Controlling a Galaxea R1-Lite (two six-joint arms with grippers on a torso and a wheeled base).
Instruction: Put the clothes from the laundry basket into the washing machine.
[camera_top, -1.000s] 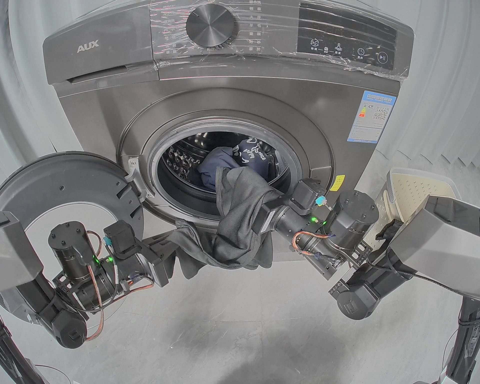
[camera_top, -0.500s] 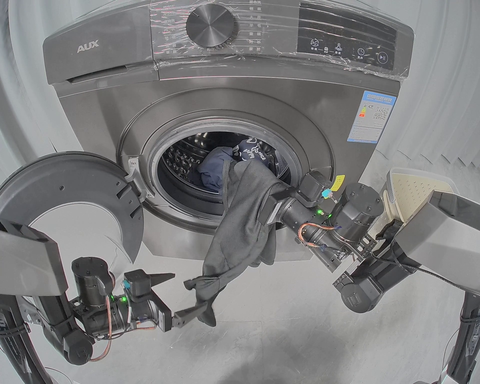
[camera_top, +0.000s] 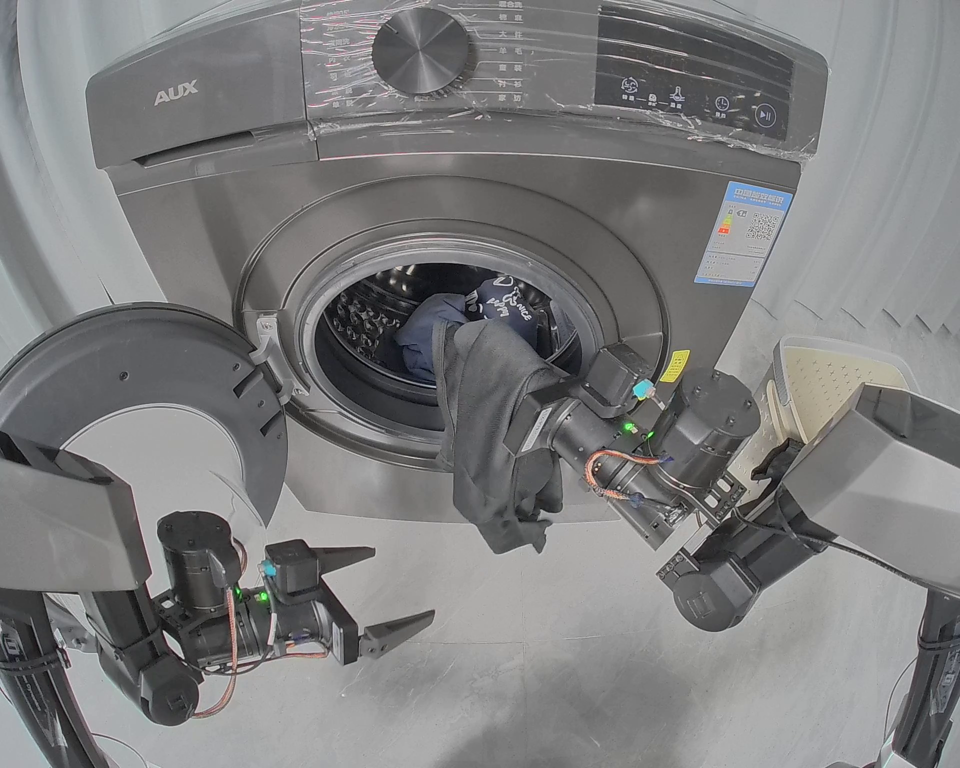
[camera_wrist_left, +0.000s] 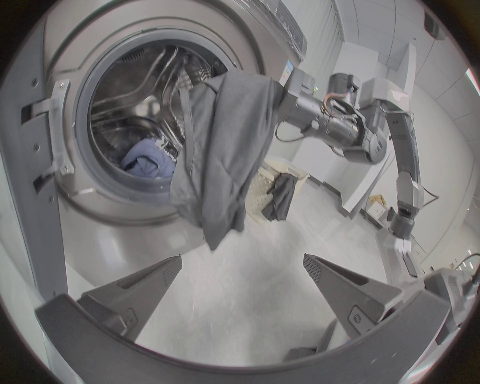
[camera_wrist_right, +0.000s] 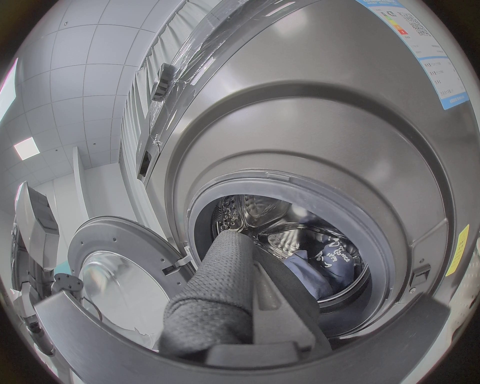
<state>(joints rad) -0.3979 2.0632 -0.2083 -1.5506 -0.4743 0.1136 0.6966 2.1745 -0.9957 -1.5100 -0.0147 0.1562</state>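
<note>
**Meanwhile, a dark grey knit garment (camera_top: 490, 440) hangs from the right claw (camera_wrist_right: 247, 300) at the mouth of the grey front-loading washing machine (camera_top: 450, 190)**

The right claw is closed on the dark grey knit garment, and the fabric is bunched over and around its fingers (camera_wrist_right: 277, 310). The claw sits just in front of the right side of the round drum opening (camera_top: 350, 330), level with the opening's lower half. The upper part of the garment hangs from the claw in front of the opening, still outside the drum. The rest hangs down outside, in front of the machine's front panel. Its lowest folds end above the pale grey floor (camera_top: 520, 650) without touching it.

Inside the drum, toward the back and right, a navy blue garment with white print (camera_top: 480, 310) lies in a heap against the perforated steel wall. From the head view the grey garment overlaps it, but whether the two touch cannot be told.

The machine's round door (camera_top: 140, 380) stands swung wide open to the left of the opening.

The left claw (camera_top: 400, 583) is low, below the open door and to the left of the hanging garment, well apart from it. Its two pointed dark fingers are spread wide with nothing between them but bare floor.

A cream perforated plastic laundry basket (camera_top: 830, 385) stands on the floor to the right of the machine, behind the right arm. In the left wrist view a dark piece of clothing (camera_wrist_left: 280, 197) hangs over its rim.
</note>
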